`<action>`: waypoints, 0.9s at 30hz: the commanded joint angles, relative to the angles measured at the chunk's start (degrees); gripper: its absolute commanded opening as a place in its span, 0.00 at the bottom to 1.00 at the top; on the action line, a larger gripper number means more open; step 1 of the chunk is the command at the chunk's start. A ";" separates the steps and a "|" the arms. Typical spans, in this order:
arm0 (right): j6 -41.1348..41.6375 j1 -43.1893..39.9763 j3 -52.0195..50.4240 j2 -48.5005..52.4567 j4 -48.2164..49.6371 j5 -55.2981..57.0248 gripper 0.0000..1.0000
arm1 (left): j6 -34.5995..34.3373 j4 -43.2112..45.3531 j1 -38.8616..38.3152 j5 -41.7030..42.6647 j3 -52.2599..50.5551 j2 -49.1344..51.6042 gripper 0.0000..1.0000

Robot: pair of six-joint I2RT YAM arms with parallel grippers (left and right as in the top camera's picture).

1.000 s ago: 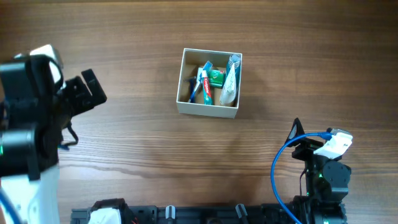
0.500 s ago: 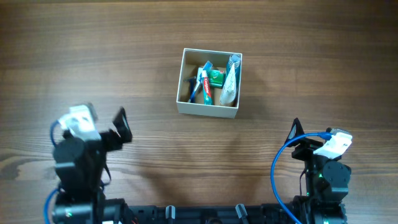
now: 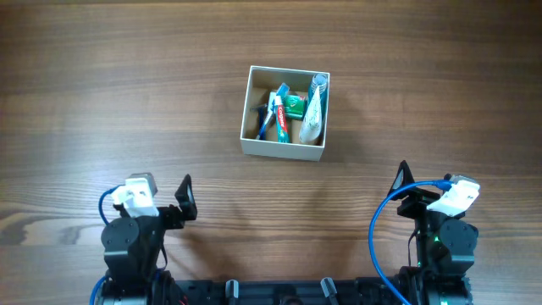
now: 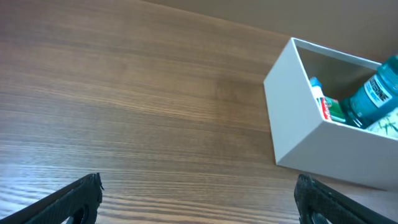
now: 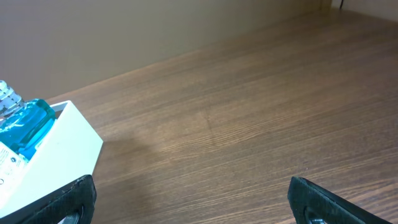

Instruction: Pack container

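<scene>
The container [image 3: 282, 148] is a square white box with a tan inside, standing at the table's middle. It holds a red and white toothpaste tube [image 3: 279, 119], a green pack [image 3: 294, 105], a blue bottle [image 3: 318, 83] and a pale pouch [image 3: 310, 123]. My left gripper [image 3: 185, 198] is open and empty at the front left, well short of the box. In the left wrist view [image 4: 199, 205] the box wall [image 4: 298, 134] is at the right. My right gripper [image 3: 400, 180] is open and empty at the front right. In the right wrist view [image 5: 193, 205] the box [image 5: 56, 155] is at the left.
The wooden table [image 3: 127, 76] stretches bare around the box. A blue cable [image 3: 381, 229] loops beside the right arm. The arm bases stand along the front edge [image 3: 279, 292].
My left arm has swung down from the far left, close under the overhead camera, to the front left edge. The right arm and the box have not moved.
</scene>
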 commanded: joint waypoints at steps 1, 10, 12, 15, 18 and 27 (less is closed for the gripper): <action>0.31 -0.09 -0.28 -0.46 0.28 -0.50 1.00 | 0.72 0.46 -1.22 2.40 -2.78 -4.39 1.00; 0.31 -0.09 -0.28 -0.46 0.28 -0.50 1.00 | 0.72 0.59 -5.25 2.38 -2.78 -5.11 1.00; 0.33 -0.09 -0.28 -0.46 0.28 -0.50 1.00 | 0.72 0.59 -5.62 2.38 -2.78 -5.11 1.00; 0.31 -0.09 -0.28 -0.46 0.28 -0.50 1.00 | 0.72 0.59 -5.64 2.38 -2.78 -5.11 1.00; 0.31 -0.09 -0.28 -0.46 0.28 -0.50 1.00 | 0.72 0.59 -5.64 2.38 -2.78 -5.11 1.00; 0.33 -0.09 -0.28 -0.46 0.28 -0.50 1.00 | 0.72 0.59 -5.64 2.38 -2.78 -5.11 1.00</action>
